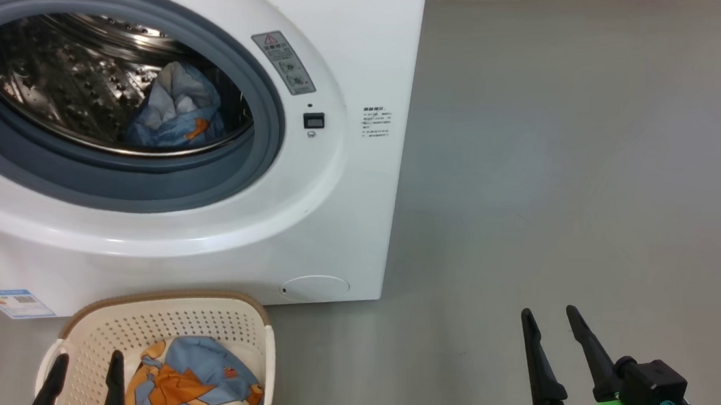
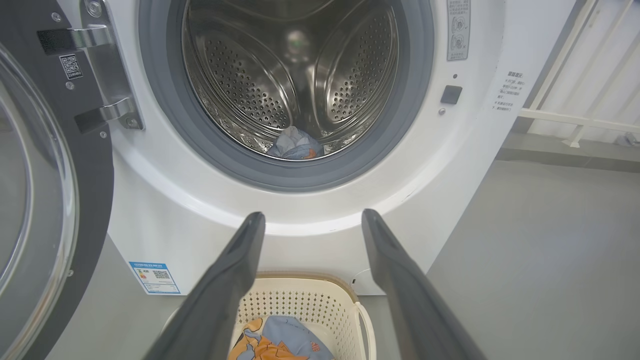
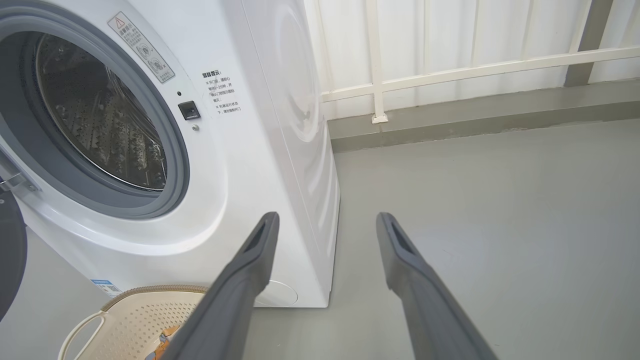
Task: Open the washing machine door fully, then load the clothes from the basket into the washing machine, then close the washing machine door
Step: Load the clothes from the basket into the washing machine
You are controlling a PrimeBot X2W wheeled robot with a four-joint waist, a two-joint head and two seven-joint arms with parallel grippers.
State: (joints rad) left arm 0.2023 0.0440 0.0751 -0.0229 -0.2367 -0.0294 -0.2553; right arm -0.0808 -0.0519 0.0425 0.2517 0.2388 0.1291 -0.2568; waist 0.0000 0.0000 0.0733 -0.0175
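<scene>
Clothes (image 1: 195, 377) in the basket (image 1: 163, 296) are what the coming reach turns on. The crumpled blue, orange and cream bundle lies just below the left gripper (image 1: 89, 360) and slightly to its right. Along that gripper's own line of sight it sits low between the two fingers. The left gripper is spread wide and holds nothing. The bundle is a rumpled heap with no clear long axis, so a straight drop onto it looks workable from any wrist angle. The right gripper (image 1: 548, 312), also spread and empty, hangs over bare floor (image 1: 564, 181) well apart from the basket, so the left arm is plainly nearer. Ahead of and above the left gripper gapes the washing machine (image 1: 335, 194), with one blue and white piece (image 1: 175, 114) lying in its drum (image 1: 70, 86). The washing machine door (image 2: 90, 200) stands swung out to that gripper's left, off the line from basket to drum.
</scene>
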